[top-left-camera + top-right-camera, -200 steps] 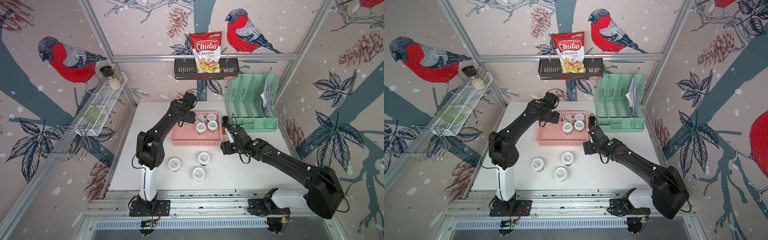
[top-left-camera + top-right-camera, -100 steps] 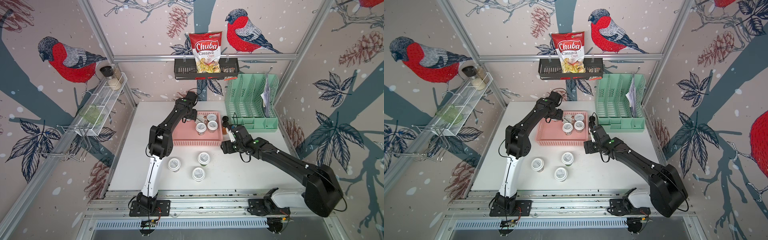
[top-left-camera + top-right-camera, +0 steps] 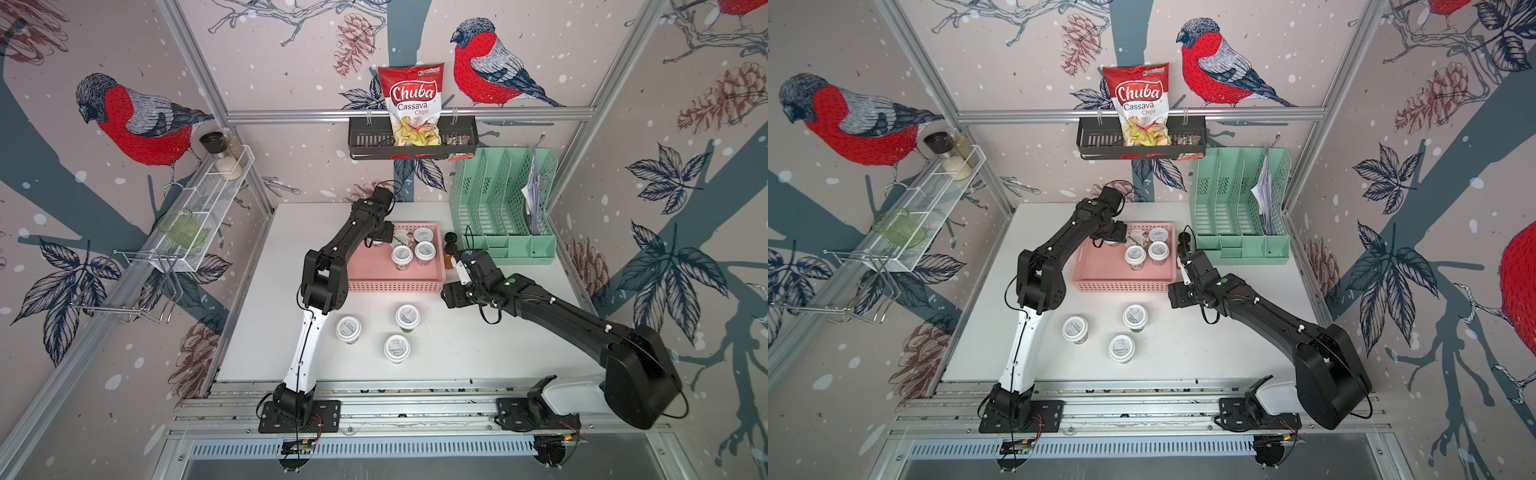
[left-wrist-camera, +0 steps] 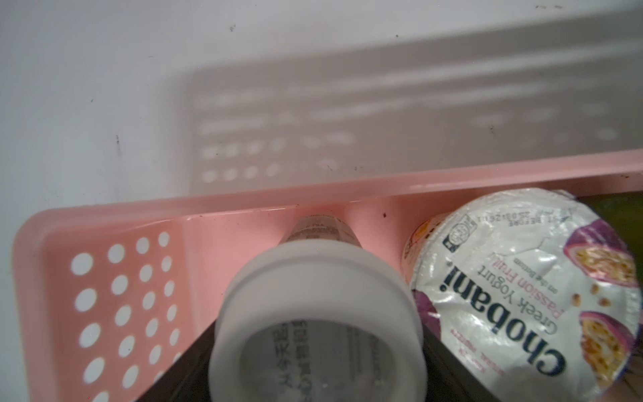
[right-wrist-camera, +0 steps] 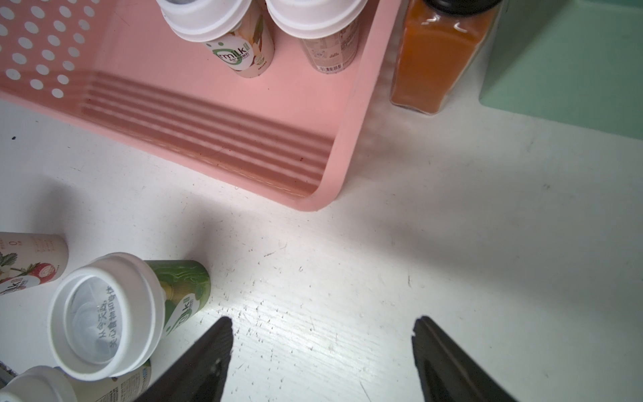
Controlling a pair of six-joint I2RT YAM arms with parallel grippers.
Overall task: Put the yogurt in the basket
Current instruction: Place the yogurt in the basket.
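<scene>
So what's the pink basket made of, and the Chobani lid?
The basket looks like smooth moulded plastic: it has punched round holes and a rounded rim. The Chobani lid looks like thin shiny foil: it is crinkled and glints.

It was a robot test booth: a table [image 3: 457,345] fenced by metal bars [image 3: 291,115] and bird wallpaper [image 3: 137,120], two robot arms [image 3: 320,282] bolted to a rail [image 3: 415,409] at the table's front, yogurt cups [image 3: 348,328] on it, a chips bag [image 3: 411,104] above its back edge.
</scene>
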